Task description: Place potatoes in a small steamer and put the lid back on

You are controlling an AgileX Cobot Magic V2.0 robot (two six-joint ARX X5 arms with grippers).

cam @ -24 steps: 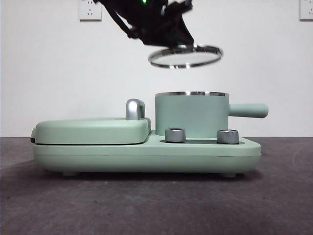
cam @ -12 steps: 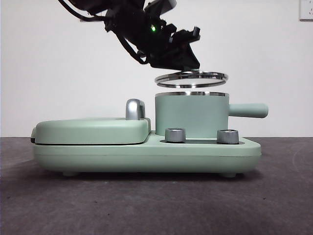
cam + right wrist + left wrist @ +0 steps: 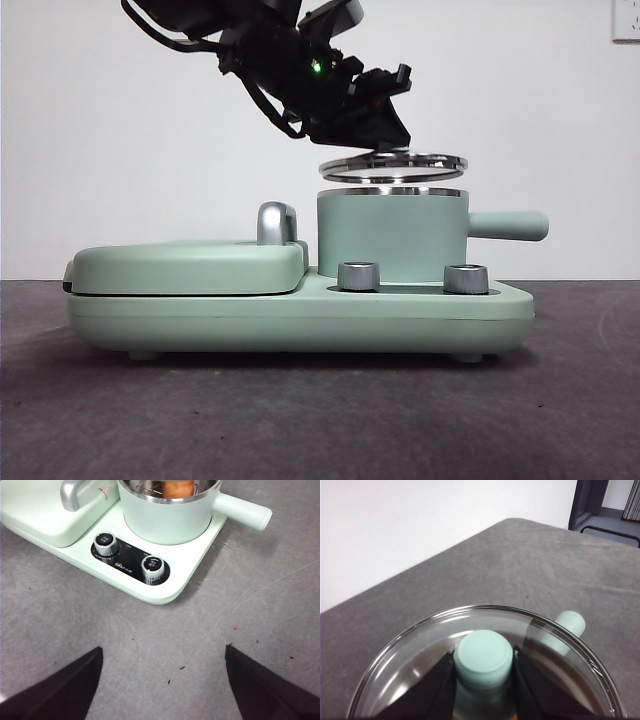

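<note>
Grey table (image 3: 300, 420): left gripper (image 3: 484, 680) clenched on round glass lid (image 3: 394, 165), seemingly just clear above mint-green pot (image 3: 390, 235) below it; right gripper (image 3: 162, 680) spread wide, apart.

Nothing here can be read. The black panel (image 3: 131, 564) around the two knobs (image 3: 105, 543) carries small white print, too fine to make out, and the griddle cover (image 3: 35, 505) bears a blurred red mark (image 3: 103, 492).

Black arm (image 3: 290, 60), looped black cables, small green light (image 3: 316, 67).
</note>
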